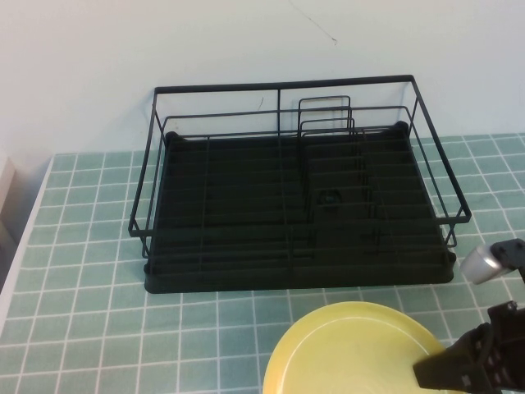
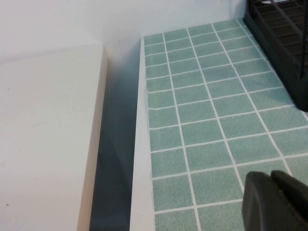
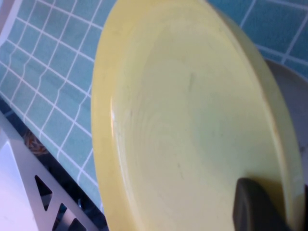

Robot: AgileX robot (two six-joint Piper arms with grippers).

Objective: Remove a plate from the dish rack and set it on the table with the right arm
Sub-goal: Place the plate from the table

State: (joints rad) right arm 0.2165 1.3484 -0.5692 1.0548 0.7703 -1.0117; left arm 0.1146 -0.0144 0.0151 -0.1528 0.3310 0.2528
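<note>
The pale-yellow plate [image 1: 353, 349] is out of the black wire dish rack [image 1: 295, 222] and sits low over the green tiled table [image 1: 90, 271], in front of the rack's front edge. My right gripper [image 1: 447, 371] is at the plate's right rim and shut on it. In the right wrist view one black finger [image 3: 255, 207] lies on the plate's upper face [image 3: 183, 120], and the other finger is hidden behind the rim. I cannot tell whether the plate touches the tiles. The rack holds no plates. My left gripper [image 2: 275, 199] is shut and empty over the table's left part.
A white wall stands behind the rack. The table's left edge [image 2: 139, 159] drops to a gap beside a white counter [image 2: 48, 134]. A grey surface [image 3: 288, 91] shows behind the plate's rim. Bare tiles lie left of the plate.
</note>
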